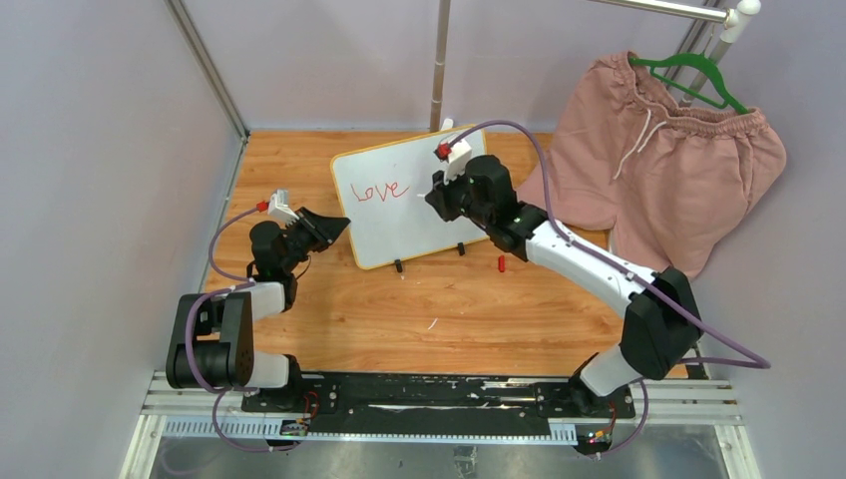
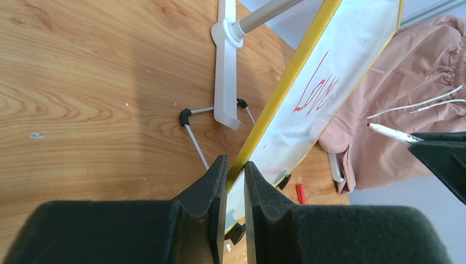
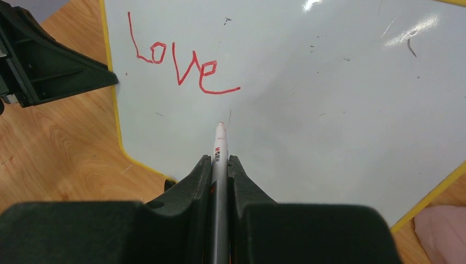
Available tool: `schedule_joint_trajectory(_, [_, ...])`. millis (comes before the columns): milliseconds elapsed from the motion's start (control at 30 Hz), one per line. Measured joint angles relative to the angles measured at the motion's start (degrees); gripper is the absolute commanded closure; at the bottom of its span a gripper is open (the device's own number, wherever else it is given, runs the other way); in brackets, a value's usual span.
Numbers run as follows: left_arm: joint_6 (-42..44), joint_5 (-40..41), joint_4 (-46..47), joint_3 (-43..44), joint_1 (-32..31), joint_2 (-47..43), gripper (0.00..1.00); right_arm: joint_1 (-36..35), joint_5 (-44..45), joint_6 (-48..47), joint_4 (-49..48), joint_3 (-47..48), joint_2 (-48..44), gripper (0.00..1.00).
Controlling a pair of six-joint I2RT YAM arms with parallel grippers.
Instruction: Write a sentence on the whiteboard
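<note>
We see the whiteboard point(image 1: 409, 205) propped upright with a backward tilt on its two black feet, mid-back on the wooden counter point(image 1: 399, 319), yellow frame all round. The left end effector point(image 2: 235, 165) is pressed together on the board's left frame edge, the yellow rim pinched between both fingers. The right end effector point(image 3: 220, 162) is clamped on a white marker point(image 3: 220, 140), barrel running out between the fingers. The red tip points at the board just below the tail of the "e". We cannot tell whether the tip touches the surface. The sentence point(image 3: 178, 63) reads only "Love", red, in the board's upper left; the rest of the surface has just faint smudges. A small red piece point(image 1: 501, 263) lies on the counter just right of the feet. Pink shorts point(image 1: 668, 170) hang at the right rear.
</note>
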State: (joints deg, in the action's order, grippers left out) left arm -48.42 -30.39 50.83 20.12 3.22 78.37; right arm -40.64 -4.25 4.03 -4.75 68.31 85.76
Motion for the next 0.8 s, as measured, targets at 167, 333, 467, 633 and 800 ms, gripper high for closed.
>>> schedule_joint_trajectory(167, [0.0,0.0,0.0,0.0,0.0,0.0,1.00,0.0,1.0,0.0,-0.3,3.3,2.5,1.00])
schedule_joint_trajectory(333, [0.0,0.0,-0.2,0.0,0.0,-0.1,1.00,0.0,1.9,-0.1,-0.8,6.6,4.9,1.00])
schedule_joint_trajectory(467, [0.1,0.0,-0.4,0.0,0.0,-0.2,1.00,0.0,2.4,-0.5,-0.8,8.9,6.8,1.00])
schedule_joint_trajectory(633, [0.1,0.0,-0.4,0.0,0.0,-0.2,1.00,0.1,3.0,-0.6,-0.7,9.7,8.3,1.00])
schedule_joint_trajectory(800, [0.2,0.0,-0.4,0.0,0.0,-0.2,1.00,0.3,3.3,-0.6,-0.8,11.1,9.4,1.00])
